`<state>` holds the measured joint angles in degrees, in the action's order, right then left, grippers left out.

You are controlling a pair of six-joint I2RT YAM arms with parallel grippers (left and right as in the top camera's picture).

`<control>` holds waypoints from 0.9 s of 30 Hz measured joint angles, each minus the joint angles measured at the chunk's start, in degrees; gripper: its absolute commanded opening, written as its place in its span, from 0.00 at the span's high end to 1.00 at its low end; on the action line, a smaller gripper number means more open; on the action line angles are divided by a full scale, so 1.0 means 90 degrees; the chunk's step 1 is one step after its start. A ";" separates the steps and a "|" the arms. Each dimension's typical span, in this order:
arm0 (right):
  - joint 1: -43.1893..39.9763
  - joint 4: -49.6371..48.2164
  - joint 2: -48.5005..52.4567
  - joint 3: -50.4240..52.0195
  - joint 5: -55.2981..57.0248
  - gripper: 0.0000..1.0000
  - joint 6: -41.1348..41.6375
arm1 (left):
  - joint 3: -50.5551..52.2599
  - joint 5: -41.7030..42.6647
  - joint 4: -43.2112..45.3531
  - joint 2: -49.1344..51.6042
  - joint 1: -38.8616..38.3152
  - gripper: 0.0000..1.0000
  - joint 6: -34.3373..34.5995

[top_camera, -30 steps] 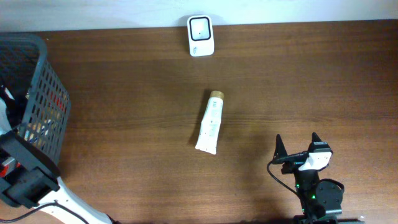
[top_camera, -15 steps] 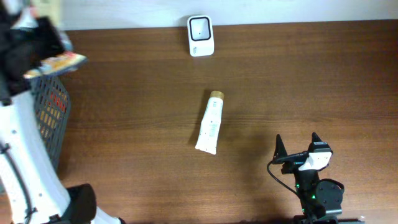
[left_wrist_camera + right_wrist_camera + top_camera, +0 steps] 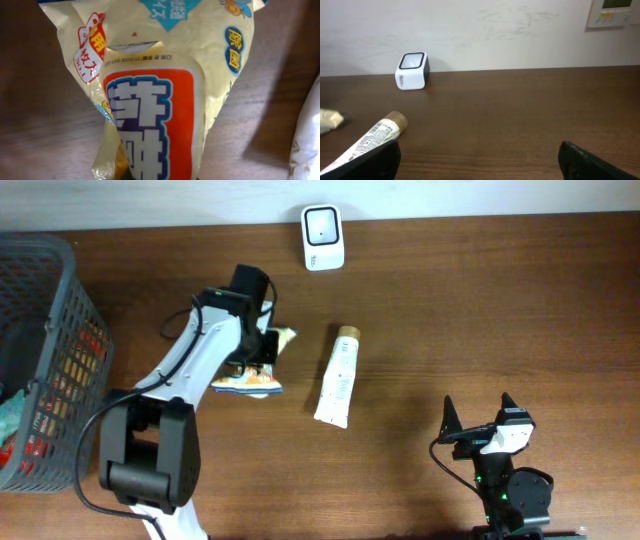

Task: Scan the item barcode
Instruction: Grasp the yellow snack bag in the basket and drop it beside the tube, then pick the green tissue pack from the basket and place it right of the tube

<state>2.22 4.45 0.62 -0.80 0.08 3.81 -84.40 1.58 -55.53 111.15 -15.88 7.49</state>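
The item in hand is a yellow wipes packet (image 3: 248, 382) with an orange and white label (image 3: 150, 100). It hangs just over the table left of centre, with my left gripper (image 3: 262, 348) shut on its near end. In the left wrist view the packet fills the frame and hides the fingers. No barcode shows on its visible face. The white scanner (image 3: 323, 238) stands at the far edge, also in the right wrist view (image 3: 412, 71). My right gripper (image 3: 477, 415) rests open and empty at the near right.
A white tube with a gold cap (image 3: 338, 376) lies at the table's centre, just right of the packet, and shows in the right wrist view (image 3: 370, 140). A dark mesh basket (image 3: 50, 290) holding more packets stands at the left edge.
My left arm has swung out of the basket and across to the table's middle, carrying the wipes packet down beside the tube. The right arm has stayed still.
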 measured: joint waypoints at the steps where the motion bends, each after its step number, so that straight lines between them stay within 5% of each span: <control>1: 0.0000 0.0000 0.0000 0.0002 -0.0002 0.01 0.0005 | 0.0029 0.0049 0.0024 0.0000 -0.0058 0.33 0.0061; 7: 0.0000 0.0000 0.0000 0.0002 0.0000 0.01 0.0000 | -0.0529 0.0187 -0.0435 -0.0002 -0.0376 0.20 0.0078; 12: 0.0000 -0.0002 0.0000 0.0002 0.0000 0.01 0.0002 | -0.3458 -0.0131 -0.1515 -0.0214 0.0112 0.13 0.0078; 18: 0.0000 0.0000 0.0000 0.0002 0.0000 0.01 0.0000 | -0.5090 -0.1469 -0.1656 -0.1081 0.2380 0.11 0.0444; 23: 0.0000 0.0000 0.0000 0.0002 -0.0002 0.01 -0.0002 | -0.4643 -0.1841 -0.1627 -0.1054 0.4733 0.16 0.1353; 27: 0.0000 0.0000 0.0000 0.0002 0.0000 0.01 0.0000 | -0.3742 -0.1855 -0.1090 -0.0765 0.5714 0.16 0.1015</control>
<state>2.22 4.45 0.62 -0.78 0.08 3.81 -118.08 -15.11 -65.34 104.27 35.55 16.62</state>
